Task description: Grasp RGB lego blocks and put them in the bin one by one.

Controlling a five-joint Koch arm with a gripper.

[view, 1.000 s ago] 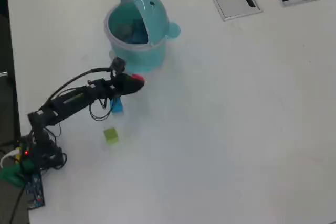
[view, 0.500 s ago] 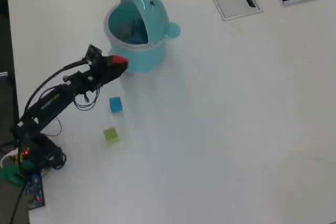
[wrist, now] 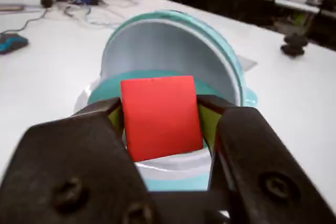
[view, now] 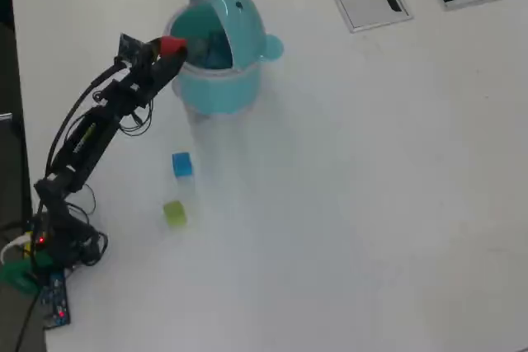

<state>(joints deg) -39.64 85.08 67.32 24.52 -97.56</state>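
Wrist view: gripper (wrist: 160, 121) w/ jaws clenched on red block (wrist: 160, 116), one on each side. Just beyond it, the bin (wrist: 223, 64), lid swung up. Overhead: arm stretched up from base at lower left, gripper at bin's left rim. Blue block (view: 181, 164) & yellow-green block (view: 174, 213) on table (view: 371, 204), apart from bin.

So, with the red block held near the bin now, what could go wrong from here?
1. The tool holds the red block at the bin rim; released early, it may fall outside.
2. The swing lid stands close behind; pushing forward might hit it.
3. The blue block and green block lie near the arm's path back.
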